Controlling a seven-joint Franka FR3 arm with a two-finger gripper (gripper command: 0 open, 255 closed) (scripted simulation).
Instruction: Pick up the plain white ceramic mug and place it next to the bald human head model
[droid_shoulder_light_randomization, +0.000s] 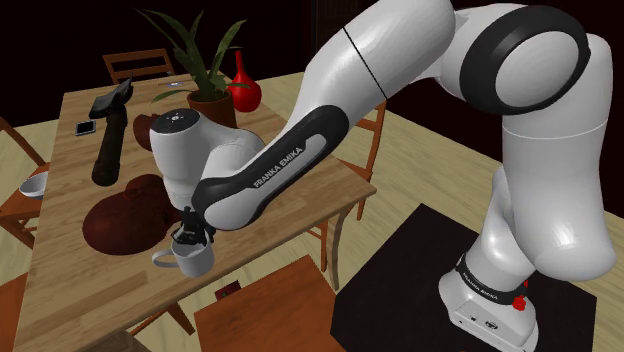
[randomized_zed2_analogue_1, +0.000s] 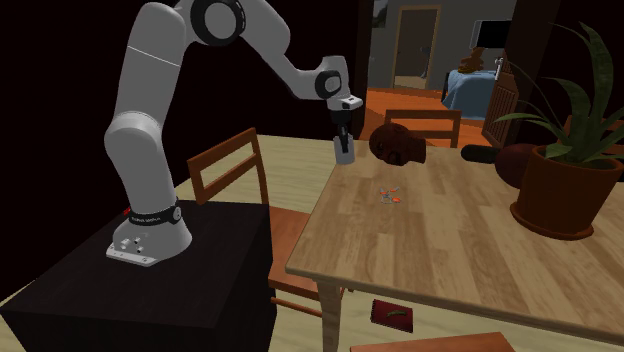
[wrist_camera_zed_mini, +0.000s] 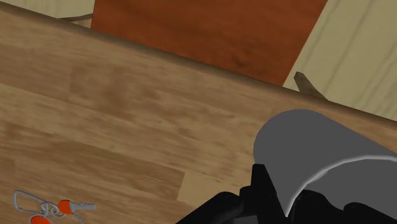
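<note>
My gripper (droid_shoulder_light_randomization: 189, 236) is shut on the rim of a pale grey-white mug (droid_shoulder_light_randomization: 194, 260), whose handle points to the shoulder view's left. The mug (randomized_zed2_analogue_1: 344, 150) hangs upright low over the wooden table (droid_shoulder_light_randomization: 120, 290), near its edge. I cannot tell whether its base touches the wood. The dark brown bald head model (droid_shoulder_light_randomization: 124, 214) lies on the table just beyond the mug, a short gap away; it appears as head model (randomized_zed2_analogue_1: 397, 145) to the mug's right in the second exterior view. In the wrist view the mug (wrist_camera_zed_mini: 312, 149) sits against one black finger (wrist_camera_zed_mini: 261, 183) of the gripper (wrist_camera_zed_mini: 283, 194).
A small set of keys (randomized_zed2_analogue_1: 390, 196) with orange tags lies on the table. A potted plant (droid_shoulder_light_randomization: 210, 98), a red vase (droid_shoulder_light_randomization: 242, 90), a tall black object (droid_shoulder_light_randomization: 108, 140), a phone (droid_shoulder_light_randomization: 86, 127) and a bowl (droid_shoulder_light_randomization: 33, 185) stand farther back. Wooden chairs (droid_shoulder_light_randomization: 262, 315) ring the table.
</note>
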